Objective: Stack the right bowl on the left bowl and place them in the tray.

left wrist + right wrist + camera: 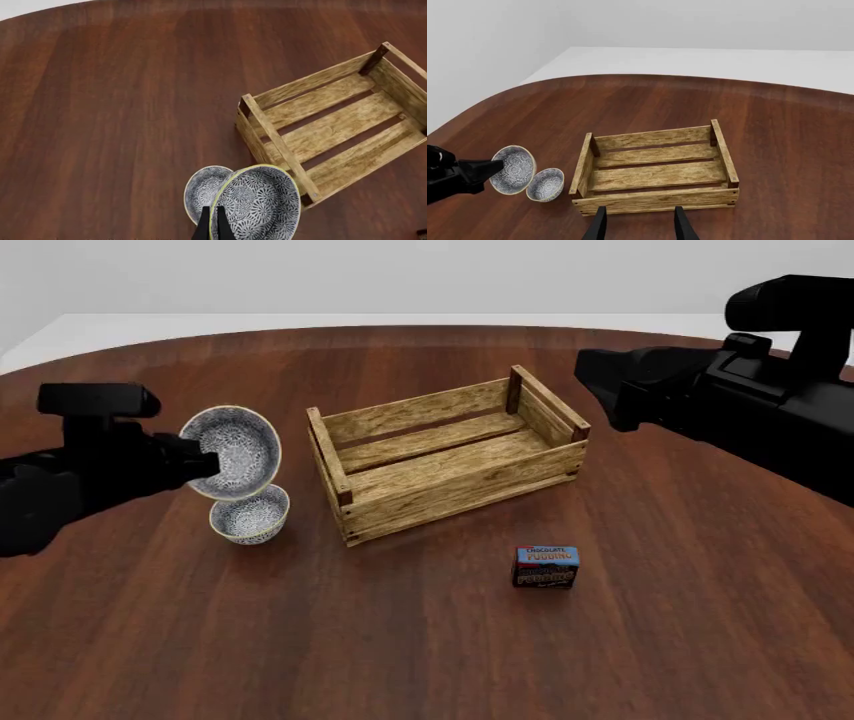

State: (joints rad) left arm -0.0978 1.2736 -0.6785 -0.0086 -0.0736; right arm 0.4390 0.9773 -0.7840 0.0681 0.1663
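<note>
My left gripper (pixel 213 227) is shut on the rim of a grey patterned bowl (pixel 257 205) and holds it tilted on edge in the air. Right under it, the second patterned bowl (pixel 204 186) stands upright on the table. In the front view the held bowl (pixel 234 450) hangs just above the standing bowl (pixel 250 516), left of the tray (pixel 447 462), a light-brown slatted wooden crate that is empty. My right gripper (pixel 640 226) is open and empty, raised above the tray's (pixel 654 197) near side.
A small blue-and-brown pudding box (pixel 547 566) lies on the dark wooden table in front of the tray, to its right. The right arm (pixel 727 400) hovers high at the back right. The table's curved far edge (pixel 400 328) runs behind the tray.
</note>
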